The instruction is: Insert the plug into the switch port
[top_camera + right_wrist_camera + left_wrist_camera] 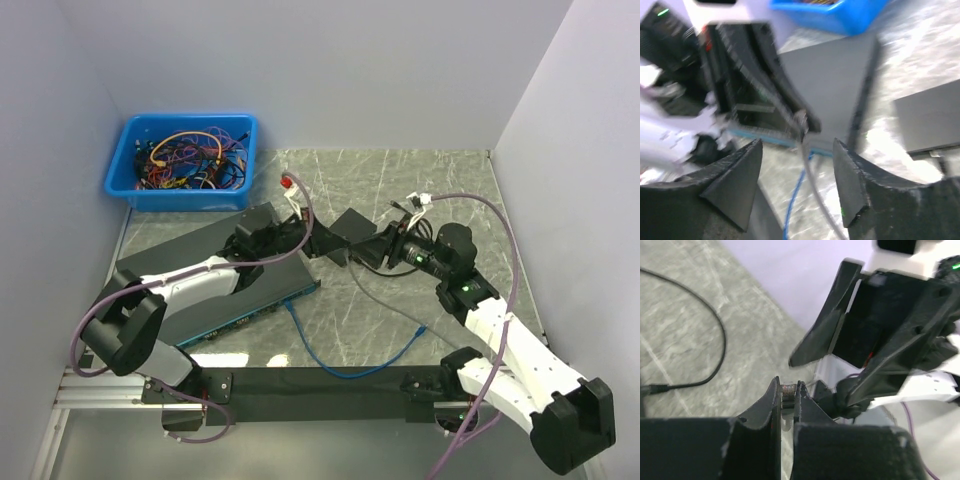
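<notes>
The switch is a flat dark box with a blue front edge, lying left of centre; it also shows in the right wrist view. My left gripper hovers past its right end, shut on a clear plug with gold contacts, pinched at the fingertips. In the right wrist view the plug trails a grey cable downward. My right gripper faces the left one, open and empty, its jaws wide on either side of the grey cable, a short way off the plug.
A blue cable is plugged into the switch front and loops across the table. A blue bin of tangled cables stands at the back left. A small black box lies behind the grippers. A black cable curves on the table.
</notes>
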